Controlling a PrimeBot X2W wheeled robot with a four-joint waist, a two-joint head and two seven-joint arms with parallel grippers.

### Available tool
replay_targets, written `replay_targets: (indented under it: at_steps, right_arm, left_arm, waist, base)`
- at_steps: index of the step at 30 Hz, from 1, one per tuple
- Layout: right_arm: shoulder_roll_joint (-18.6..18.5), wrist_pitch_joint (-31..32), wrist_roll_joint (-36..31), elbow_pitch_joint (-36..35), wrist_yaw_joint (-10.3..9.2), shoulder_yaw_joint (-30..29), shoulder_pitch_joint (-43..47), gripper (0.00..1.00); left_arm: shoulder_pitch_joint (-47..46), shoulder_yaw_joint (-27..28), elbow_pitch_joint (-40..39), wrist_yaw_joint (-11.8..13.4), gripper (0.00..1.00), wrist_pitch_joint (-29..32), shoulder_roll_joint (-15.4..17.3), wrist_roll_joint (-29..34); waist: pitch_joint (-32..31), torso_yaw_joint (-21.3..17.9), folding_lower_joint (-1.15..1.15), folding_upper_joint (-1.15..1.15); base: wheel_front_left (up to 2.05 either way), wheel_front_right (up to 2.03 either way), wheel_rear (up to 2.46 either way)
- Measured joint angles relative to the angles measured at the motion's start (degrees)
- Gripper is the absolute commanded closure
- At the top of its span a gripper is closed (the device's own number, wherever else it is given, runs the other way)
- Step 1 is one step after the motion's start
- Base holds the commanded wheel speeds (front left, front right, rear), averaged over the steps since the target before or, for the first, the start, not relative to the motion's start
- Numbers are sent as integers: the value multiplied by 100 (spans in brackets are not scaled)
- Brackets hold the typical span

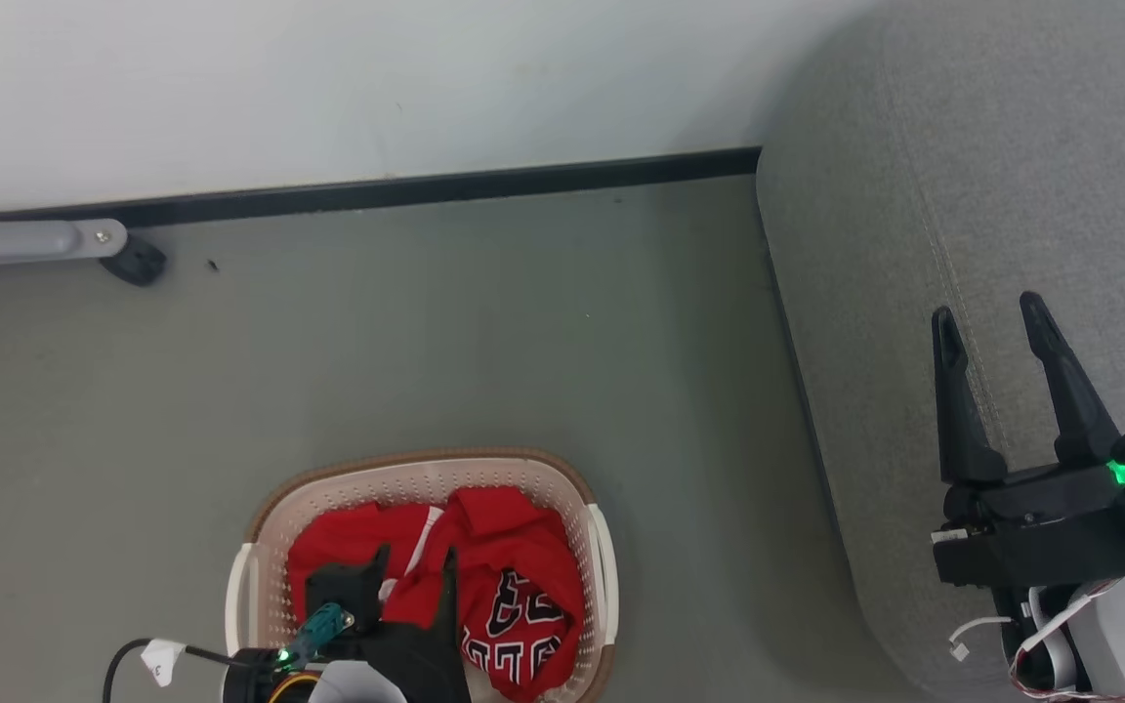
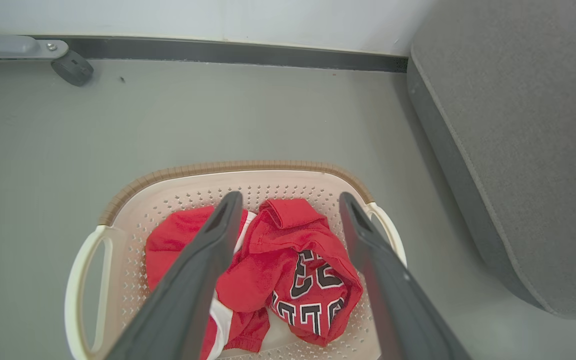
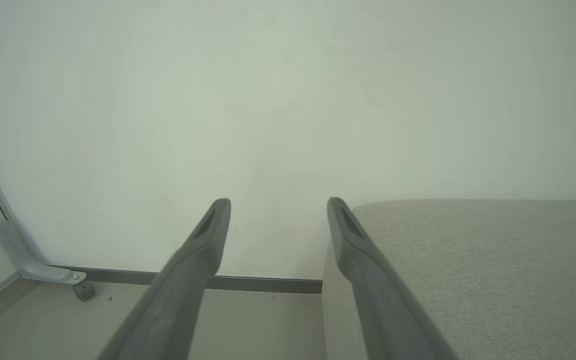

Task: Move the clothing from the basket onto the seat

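My left pincer (image 2: 290, 200) gapes empty over clothing (image 2: 288, 260) in basket (image 2: 228, 166); right pincer (image 1: 987, 312), equally wide, over seat (image 1: 914, 195); floor (image 1: 523, 342) between.

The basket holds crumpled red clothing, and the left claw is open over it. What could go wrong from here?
1. The clothing lies bunched in folds, so the left claw may pinch only a loose fold that slips, or take two pieces at once.
2. The claw could catch the perforated wall of the basket and drag or tip it.
3. On the way to the seat, a hanging piece may trail on the floor.
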Motion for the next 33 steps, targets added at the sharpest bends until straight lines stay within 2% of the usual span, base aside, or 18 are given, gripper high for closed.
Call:
replay_targets:
  at_steps: [9,23,33]
  right_arm:
    - [42,-41,4,-516,12,-23,-306,0]
    - [82,-42,21,-1451,19,-134,-847,0]
    - [70,-42,20,-1951,19,-305,-956,0]
  left_arm:
    - [-533,-421,427,7,0,299,-2,-258]
    - [-1529,-455,1144,49,0,867,2,-401]
    - [-2586,-232,1471,51,0,921,10,-494]
  waist:
    - [748,-354,0,0]
    - [1981,-778,0,0]
    - [2868,-926,-1,0]
  base:
    - [0,0,0]
    - [0,0,0]
    - [0,0,0]
